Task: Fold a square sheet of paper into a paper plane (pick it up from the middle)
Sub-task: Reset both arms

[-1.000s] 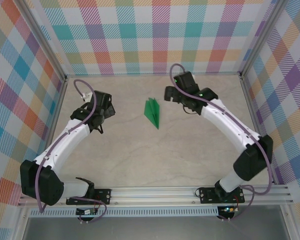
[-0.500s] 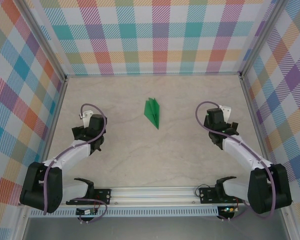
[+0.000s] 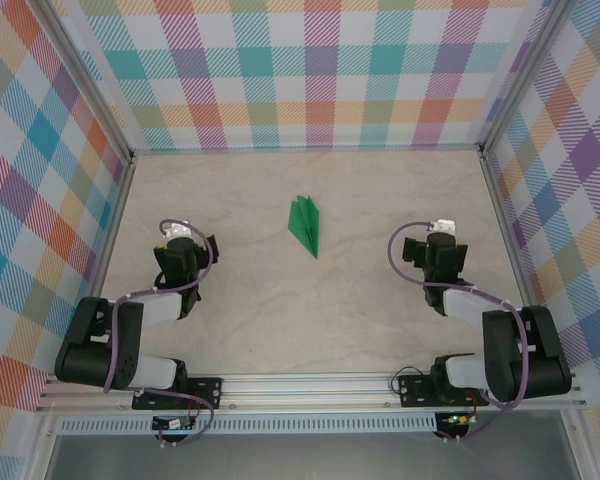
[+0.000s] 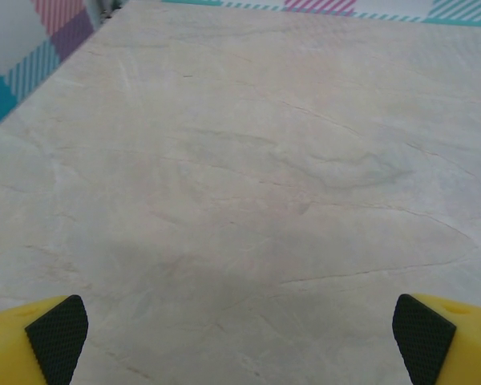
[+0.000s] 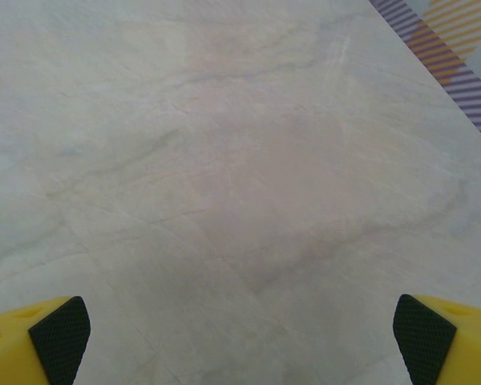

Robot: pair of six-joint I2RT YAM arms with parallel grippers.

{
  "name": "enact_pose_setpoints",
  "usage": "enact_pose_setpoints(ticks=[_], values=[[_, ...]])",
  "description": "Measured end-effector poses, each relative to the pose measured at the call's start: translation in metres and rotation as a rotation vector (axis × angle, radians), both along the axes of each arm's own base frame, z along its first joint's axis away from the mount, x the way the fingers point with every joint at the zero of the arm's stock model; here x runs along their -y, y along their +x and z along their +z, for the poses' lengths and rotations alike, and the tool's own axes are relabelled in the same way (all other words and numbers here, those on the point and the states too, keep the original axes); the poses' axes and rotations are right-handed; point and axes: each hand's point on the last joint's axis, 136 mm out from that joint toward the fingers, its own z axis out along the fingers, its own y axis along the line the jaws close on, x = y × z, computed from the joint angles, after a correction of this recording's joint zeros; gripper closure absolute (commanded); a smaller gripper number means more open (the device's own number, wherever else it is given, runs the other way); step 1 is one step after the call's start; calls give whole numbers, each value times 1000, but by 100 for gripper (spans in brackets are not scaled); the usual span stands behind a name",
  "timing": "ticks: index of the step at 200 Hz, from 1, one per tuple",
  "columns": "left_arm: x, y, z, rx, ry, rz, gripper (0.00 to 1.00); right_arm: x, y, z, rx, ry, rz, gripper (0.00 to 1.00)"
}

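Note:
The green paper plane (image 3: 305, 224) lies folded flat on the table, a little behind its middle, with its point toward the near side. My left gripper (image 3: 183, 243) is drawn back at the left, open, well apart from the plane. On the right my right gripper (image 3: 441, 240) is also pulled back and open. In the left wrist view the yellow fingertips (image 4: 56, 337) stand wide apart over bare table, nothing between them. The right wrist view gives the same: black-padded fingertips (image 5: 60, 335) far apart above bare marble. The square sheet of paper as a flat square is out of view.
The beige marble-patterned table (image 3: 310, 310) is walled by checked panels (image 3: 310, 70) at the back and both sides. An aluminium rail (image 3: 310, 390) with the arm bases runs along the near edge.
Both arms have pulled back from beside the plane toward the near edge and folded down close to their bases. The plane has stayed where it was.

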Motion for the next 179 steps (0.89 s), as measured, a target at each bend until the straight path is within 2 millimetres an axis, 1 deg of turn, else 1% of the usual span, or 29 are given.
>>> enact_pose_setpoints(ticks=[18,33,52,67,85,98,125,179], values=[[8,5,-4,2,-7,-48,0,-7,9,6,44,19,49,0],[13,8,-5,11,-14,-76,0,-12,16,7,68,32,84,0],[17,12,-9,17,-18,-97,0,-18,23,-4,64,39,122,0],[19,14,-16,4,-18,-108,0,-20,23,-13,42,46,141,0],[19,13,-24,-17,-16,-112,0,-21,26,-11,59,58,152,0],[20,16,-22,-13,-15,-113,0,-21,30,-9,81,64,158,0],[20,21,-16,4,-16,-112,0,-21,31,-14,70,75,170,0],[16,21,-16,4,-16,-103,0,-19,31,-14,73,88,176,0]])
